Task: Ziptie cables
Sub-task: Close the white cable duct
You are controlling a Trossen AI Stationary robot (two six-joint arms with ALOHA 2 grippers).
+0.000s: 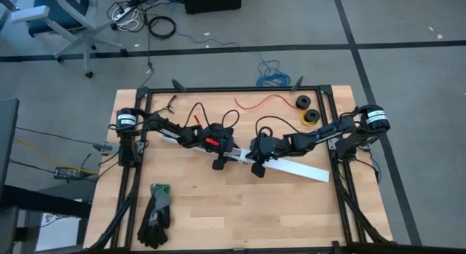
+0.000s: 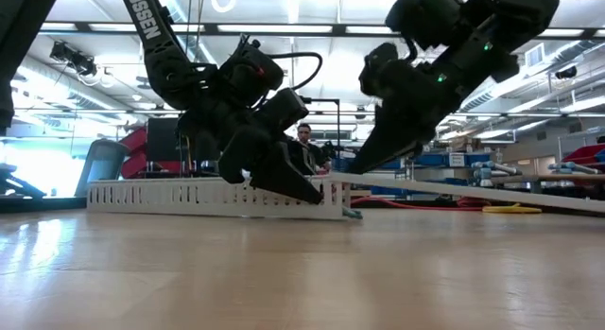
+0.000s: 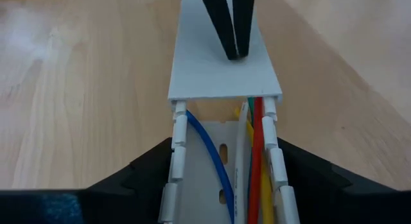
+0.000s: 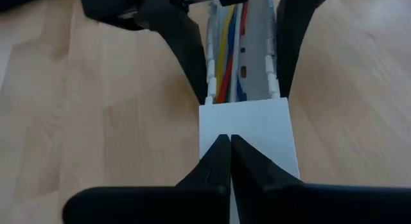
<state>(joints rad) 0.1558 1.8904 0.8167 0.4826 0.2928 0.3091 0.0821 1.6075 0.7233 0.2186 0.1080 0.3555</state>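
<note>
cables (image 3: 253, 166) in white channel (image 3: 192, 185), lid (image 3: 221, 70)

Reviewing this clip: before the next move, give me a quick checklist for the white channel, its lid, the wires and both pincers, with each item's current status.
1. Left pincer straddles the white channel, fingers outside both walls: ok.
2. Right pincer shut, tips pressing on the lid: ok.
3. Cables lie inside the channel, none over a wall: ok.
4. Lid fully seated: not ok; its far end slopes down beyond the channel in the low view.
5. Zip tie on the cables: cannot tell.
</note>
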